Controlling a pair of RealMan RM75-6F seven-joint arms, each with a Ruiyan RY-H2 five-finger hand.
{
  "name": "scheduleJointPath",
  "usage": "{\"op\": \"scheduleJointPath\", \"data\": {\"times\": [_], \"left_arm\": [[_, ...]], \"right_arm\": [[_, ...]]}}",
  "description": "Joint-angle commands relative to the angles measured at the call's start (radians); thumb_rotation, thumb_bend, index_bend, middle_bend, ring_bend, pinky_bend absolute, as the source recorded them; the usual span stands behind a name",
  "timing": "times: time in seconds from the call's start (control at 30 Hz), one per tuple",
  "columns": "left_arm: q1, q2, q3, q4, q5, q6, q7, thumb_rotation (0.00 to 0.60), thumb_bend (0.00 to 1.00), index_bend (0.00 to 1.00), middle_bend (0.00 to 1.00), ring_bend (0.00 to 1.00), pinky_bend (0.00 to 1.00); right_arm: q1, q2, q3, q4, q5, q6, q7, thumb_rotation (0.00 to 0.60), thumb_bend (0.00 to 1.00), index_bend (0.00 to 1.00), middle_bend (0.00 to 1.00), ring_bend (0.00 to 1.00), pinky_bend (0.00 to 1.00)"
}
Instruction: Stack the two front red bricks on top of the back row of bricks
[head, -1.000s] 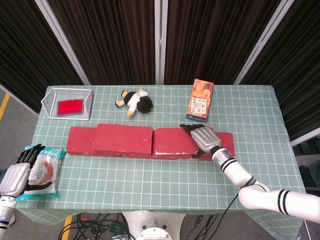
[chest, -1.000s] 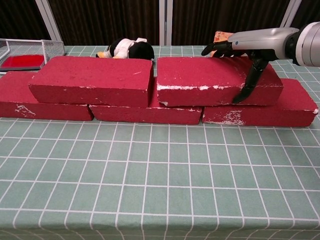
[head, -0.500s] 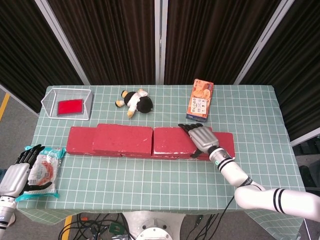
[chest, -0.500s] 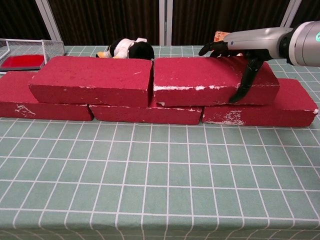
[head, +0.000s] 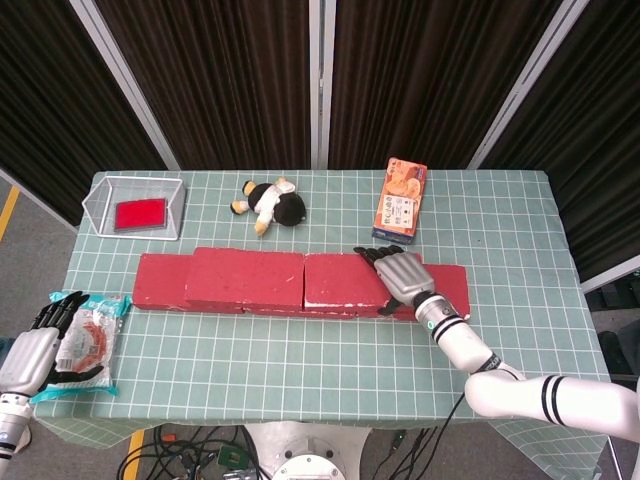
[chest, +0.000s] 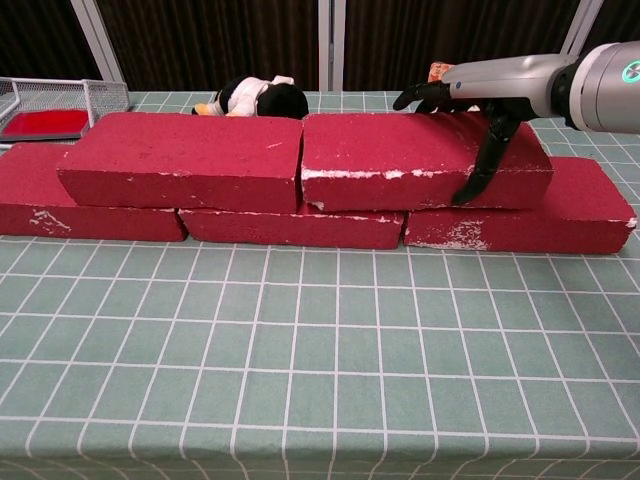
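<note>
Both upper bricks already on the back row (chest: 300, 228): left brick (chest: 185, 160), right brick (chest: 420, 160) touching end to end. Right hand (chest: 470, 95) draped over right brick, clasping it. Release remains, seemingly.

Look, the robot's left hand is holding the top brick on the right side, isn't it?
Not quite: it is the right hand that grips the top right brick, as the chest view shows. The left hand hovers above a snack packet at the table's edge.

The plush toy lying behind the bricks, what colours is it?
The plush toy is black and white with yellowish feet, clearest in the head view.
</note>
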Motion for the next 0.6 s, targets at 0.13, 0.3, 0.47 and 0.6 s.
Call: {"op": "scheduleJointPath", "data": {"times": [0.13, 0.3, 0.47, 0.6], "left_arm": [[0.0, -0.001, -0.001, 0.001, -0.001, 0.0, -0.001, 0.6, 0.0, 0.02, 0.0, 0.0, 0.0], [0.001, -0.001, -0.002, 0.002, -0.002, 0.0, 0.002, 0.6, 0.0, 0.02, 0.0, 0.0, 0.0], [0.001, 0.0, -0.001, 0.002, -0.003, -0.003, 0.003, 0.6, 0.0, 0.02, 0.0, 0.0, 0.0], [0.002, 0.001, -0.001, 0.003, -0.004, -0.003, 0.001, 0.6, 0.0, 0.02, 0.0, 0.0, 0.0]], "right_arm": [[0.005, -0.001, -0.006, 0.003, 0.006, -0.001, 0.0, 0.6, 0.05, 0.0, 0.17, 0.14, 0.12], [0.01, -0.008, -0.005, 0.01, 0.011, -0.003, 0.008, 0.6, 0.05, 0.0, 0.17, 0.14, 0.12], [0.014, -0.013, -0.006, 0.014, 0.013, -0.001, 0.008, 0.6, 0.05, 0.0, 0.16, 0.13, 0.12], [0.018, -0.013, -0.005, 0.015, 0.016, 0.0, 0.01, 0.6, 0.05, 0.0, 0.16, 0.13, 0.12]]}}
